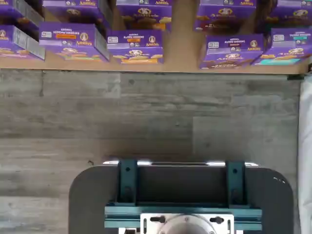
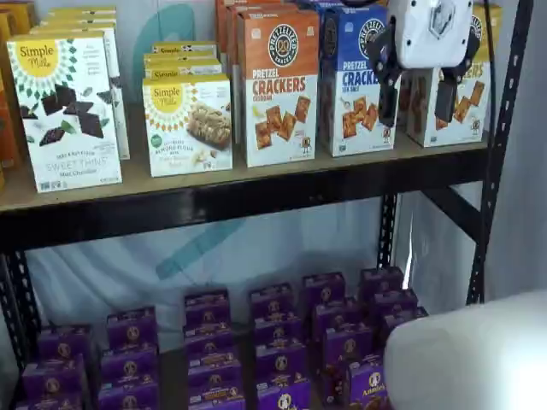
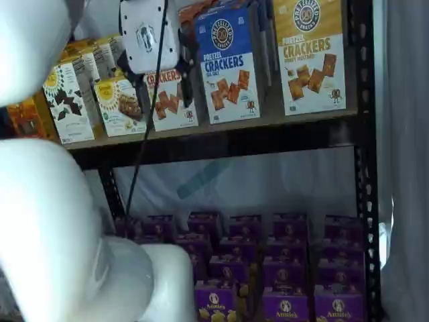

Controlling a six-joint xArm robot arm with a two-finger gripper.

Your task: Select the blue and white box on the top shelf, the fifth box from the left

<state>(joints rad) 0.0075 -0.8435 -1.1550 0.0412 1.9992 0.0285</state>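
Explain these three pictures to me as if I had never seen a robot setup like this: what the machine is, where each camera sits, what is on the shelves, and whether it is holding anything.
The machine is a single robot arm. Its hand, a white body with two black fingers, hangs before the top shelf. The fingers stand apart with a plain gap and hold nothing.

Two pictures come from fixed cameras facing the shelves. The third comes from a camera on the arm's wrist, looking down at purple Annie's boxes and grey floor; the dark mount with teal brackets there is not the hand.

The top shelf holds cracker boxes: the blue and white box of sea salt pretzel crackers, an orange-topped box beside it, a yellow-topped box, and Simple Mills boxes. The hand is in front of the blue one, not gripping it.
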